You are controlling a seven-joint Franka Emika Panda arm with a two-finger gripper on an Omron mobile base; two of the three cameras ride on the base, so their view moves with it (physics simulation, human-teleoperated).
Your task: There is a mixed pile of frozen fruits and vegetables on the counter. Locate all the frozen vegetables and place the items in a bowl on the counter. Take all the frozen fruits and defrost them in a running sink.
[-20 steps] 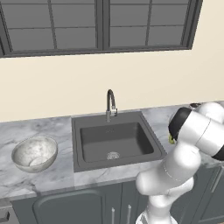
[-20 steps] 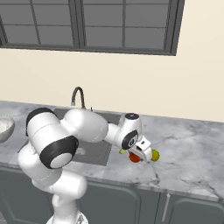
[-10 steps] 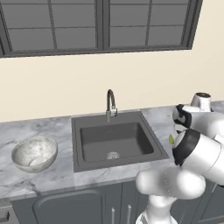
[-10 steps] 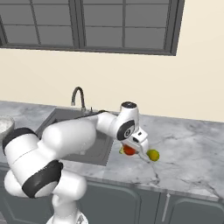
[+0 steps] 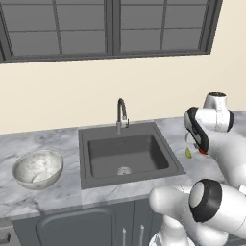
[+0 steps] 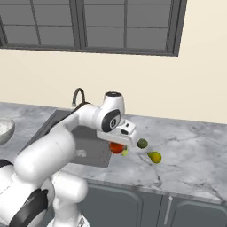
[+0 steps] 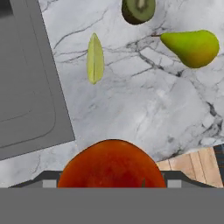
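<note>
Gripper holds the red tomato over the counter right of the sink. Fingers closed around it. Pale wedge, kiwi, pear lie beyond; bowl sits left of the sink.

Red tomato in my hand; pale wedge, kiwi-like ball, pear on marble counter; bowl left of sink.
</note>
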